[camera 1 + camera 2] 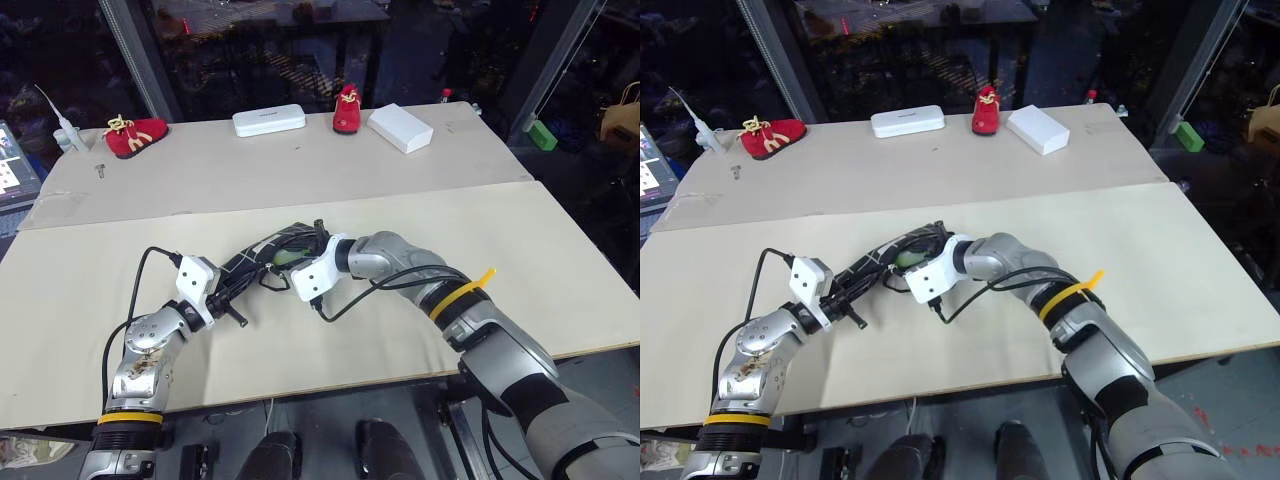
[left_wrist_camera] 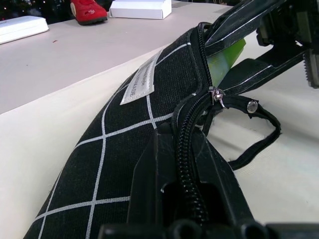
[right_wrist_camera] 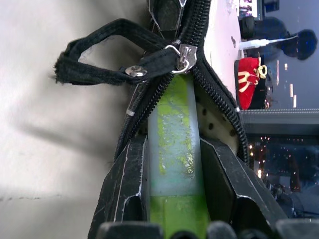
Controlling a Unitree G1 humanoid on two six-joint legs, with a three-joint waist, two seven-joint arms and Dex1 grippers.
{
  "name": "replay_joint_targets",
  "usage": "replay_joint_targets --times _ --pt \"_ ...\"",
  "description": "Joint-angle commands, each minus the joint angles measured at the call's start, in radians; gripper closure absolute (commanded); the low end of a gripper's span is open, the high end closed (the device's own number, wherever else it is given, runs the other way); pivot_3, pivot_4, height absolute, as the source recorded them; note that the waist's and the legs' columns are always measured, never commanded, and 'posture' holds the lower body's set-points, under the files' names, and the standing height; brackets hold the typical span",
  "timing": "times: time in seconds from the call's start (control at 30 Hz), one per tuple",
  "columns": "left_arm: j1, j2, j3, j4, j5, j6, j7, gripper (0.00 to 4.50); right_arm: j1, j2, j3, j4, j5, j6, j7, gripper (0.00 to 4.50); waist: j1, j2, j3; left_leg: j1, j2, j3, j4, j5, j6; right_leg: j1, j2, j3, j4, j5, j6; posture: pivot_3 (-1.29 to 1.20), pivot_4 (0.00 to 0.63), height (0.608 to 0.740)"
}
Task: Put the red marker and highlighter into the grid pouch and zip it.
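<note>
Poking from grid pouch [image 2: 124, 144]: translucent green highlighter [image 3: 174, 149]

Head stereo pair looking down over table [image 1: 560, 260], both wrist cameras close on grid pouch [image 2: 119, 144]

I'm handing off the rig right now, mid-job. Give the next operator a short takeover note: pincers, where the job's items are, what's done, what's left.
Left pincer: shut on the grid pouch, holding it at the zipper end, just above the near table.
Right pincer: opening around the highlighter, whose tip is already between the open zipper teeth at the pouch mouth.
Zipper pull loop hangs free; the pouch is unzipped at the mouth.
Red marker: I cannot see it; whether it is inside the pouch cannot be told.
Done: pouch held open, highlighter partly in.
Left: push the highlighter fully in and release it, confirm the marker, zip shut.
</note>
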Motion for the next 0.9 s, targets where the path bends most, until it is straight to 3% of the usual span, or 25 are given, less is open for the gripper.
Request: replay_joint_targets --times 0.03,0.2,0.33,0.43,0.5,0.57,0.63,0.7,0.77,0.9 --pt "-0.011 -0.003 -0.001 -0.048 -0.009 -0.009 0.000 4.50 -0.043 0.023 -0.018 0.036 0.025 -0.045 -0.033 2.15 -0.003 0.000 0.000 0.000 0.000 0.000 0.000 0.000 0.000 0.000 0.000 0.000 0.000 0.000 0.000 0.00 0.150 0.740" --pt "-0.010 -0.005 0.000 -0.047 -0.011 -0.008 0.001 4.50 -0.087 -0.015 -0.043 0.116 0.008 -0.064 -0.112 0.42 -0.006 0.000 0.000 0.000 0.000 0.000 0.000 0.000 0.000 0.000 0.000 0.001 0.000 0.000 0.000 0.00 0.150 0.740" --pt "-0.021 -0.008 0.003 -0.040 -0.014 -0.005 0.001 4.50 -0.107 -0.077 -0.088 0.150 0.063 -0.092 -0.108 0.42 -0.006 0.000 0.000 0.000 0.000 0.000 0.000 0.000 0.000 0.000 0.000 0.001 0.000 0.000 0.000 0.00 0.150 0.740" --pt "-0.025 -0.010 0.004 -0.035 -0.015 -0.006 0.000 4.50 -0.066 -0.115 -0.199 0.087 0.299 -0.083 0.069 0.42 -0.005 0.000 0.000 0.000 0.000 0.000 0.000 0.000 0.000 0.000 0.000 0.001 0.000 0.000 0.000 0.00 0.150 0.740" --pt "-0.025 -0.011 0.004 -0.034 -0.016 -0.006 0.000 4.50 0.010 -0.134 -0.282 -0.058 0.554 0.060 0.295 0.42 -0.004 0.000 0.000 0.000 0.000 0.000 0.000 0.000 0.000 0.001 0.000 0.001 -0.001 0.000 0.000 0.00 0.150 0.740" --pt "-0.025 -0.011 0.004 -0.032 -0.015 -0.007 -0.001 4.50 0.104 -0.184 -0.339 -0.265 0.781 0.337 0.504 0.42 -0.004 0.000 0.000 0.000 0.001 -0.001 0.000 -0.001 0.001 0.002 0.000 0.000 -0.002 0.000 0.000 0.00 0.150 0.740" --pt "-0.026 -0.011 0.005 -0.028 -0.015 -0.008 -0.003 4.50 0.181 -0.240 -0.384 -0.451 0.958 0.616 0.610 0.42 0.000 0.000 0.000 0.000 0.001 -0.001 0.000 -0.002 0.003 0.003 0.000 0.000 -0.003 0.000 0.000 0.00 0.150 0.740" --pt "-0.025 -0.011 0.005 -0.024 -0.014 -0.010 -0.005 4.50 0.233 -0.266 -0.422 -0.580 1.088 0.853 0.624 0.42 0.002 0.000 0.000 -0.001 0.001 -0.001 0.000 -0.002 0.003 0.002 -0.001 0.000 -0.003 0.000 0.000 0.00 0.150 0.740" --pt "-0.026 -0.009 0.005 -0.020 -0.014 -0.011 -0.008 4.50 0.278 -0.270 -0.442 -0.666 1.149 0.975 0.609 0.42 -0.002 0.000 0.000 -0.001 0.001 0.000 0.000 -0.002 0.003 0.001 -0.002 0.002 -0.003 0.000 0.000 0.00 0.150 0.740" --pt "-0.043 -0.009 0.005 -0.001 -0.013 -0.015 -0.013 4.50 0.346 -0.191 -0.391 -0.748 1.124 1.184 0.446 0.42 0.000 0.000 0.000 0.001 0.002 0.000 0.000 -0.002 0.003 0.002 -0.001 0.002 -0.001 0.000 0.000 0.00 0.150 0.740"
